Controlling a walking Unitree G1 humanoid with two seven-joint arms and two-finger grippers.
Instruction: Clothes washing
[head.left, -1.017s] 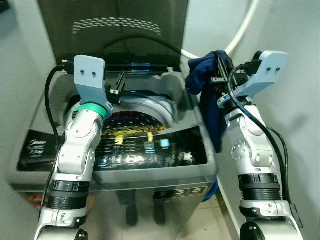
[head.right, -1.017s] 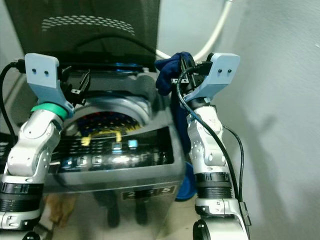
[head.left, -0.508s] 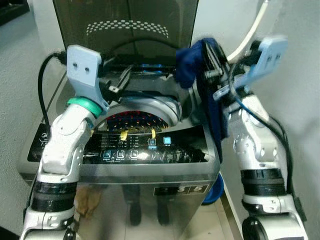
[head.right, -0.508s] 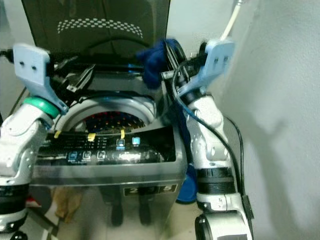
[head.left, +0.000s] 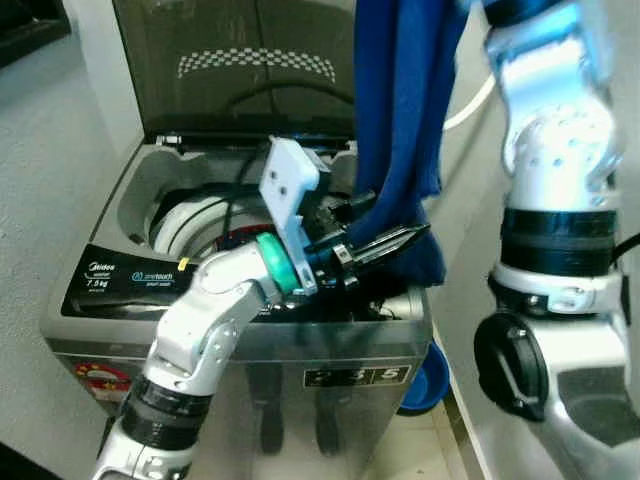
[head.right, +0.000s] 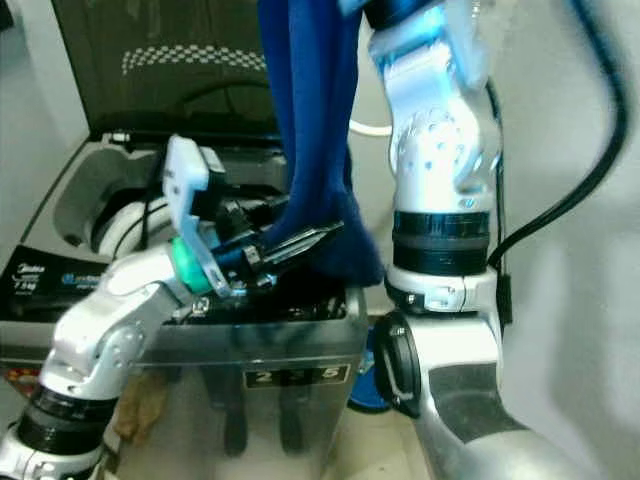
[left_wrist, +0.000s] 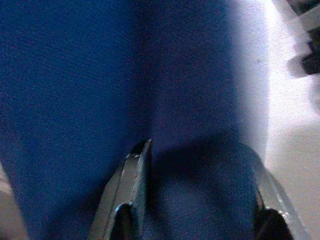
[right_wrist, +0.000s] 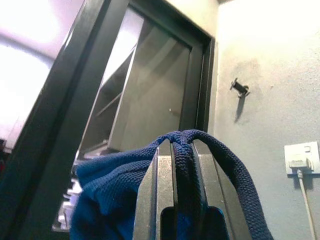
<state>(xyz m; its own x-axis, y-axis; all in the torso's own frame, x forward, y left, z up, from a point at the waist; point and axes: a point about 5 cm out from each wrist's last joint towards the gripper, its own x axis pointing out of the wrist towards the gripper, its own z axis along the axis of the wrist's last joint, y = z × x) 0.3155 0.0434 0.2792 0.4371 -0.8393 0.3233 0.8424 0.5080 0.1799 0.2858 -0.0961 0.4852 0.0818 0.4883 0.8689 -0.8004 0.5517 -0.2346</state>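
Top-loading washing machine (head.left: 240, 340) stood with its lid (head.left: 240, 70) raised against the wall; drum (head.left: 190, 215) open below.

Right gripper (right_wrist: 182, 180) was lifted high, above the top of the head views. In the right wrist view its two fingers were pinched together on a fold of the blue garment (head.left: 400, 130), knit fabric bulging over the tips. The right arm (head.left: 555, 150) rose at the machine's right side.

The garment hung straight down from that grip as one long drape, its long axis vertical. Its lower end (head.left: 415, 255) sat at the machine's right front corner, over the rim and control panel rather than over the drum mouth.

Left gripper (head.left: 385, 243) reached across the machine top toward the hanging cloth. Its fingers stood apart, one on each side of the lower part of the fabric; the left wrist view showed blue cloth between and beyond both fingers (left_wrist: 132, 180). Not closed on it.

Key relation: the drum lay to the left of the cloth's hanging tail and lower. The left gripper was the nearer one to that tail. Judgement: the tail needs steering leftward over the opening before the right grip lets go, or the garment may slide down outside the right wall.

A blue basin (head.left: 425, 385) sat on the floor by the machine's right front.
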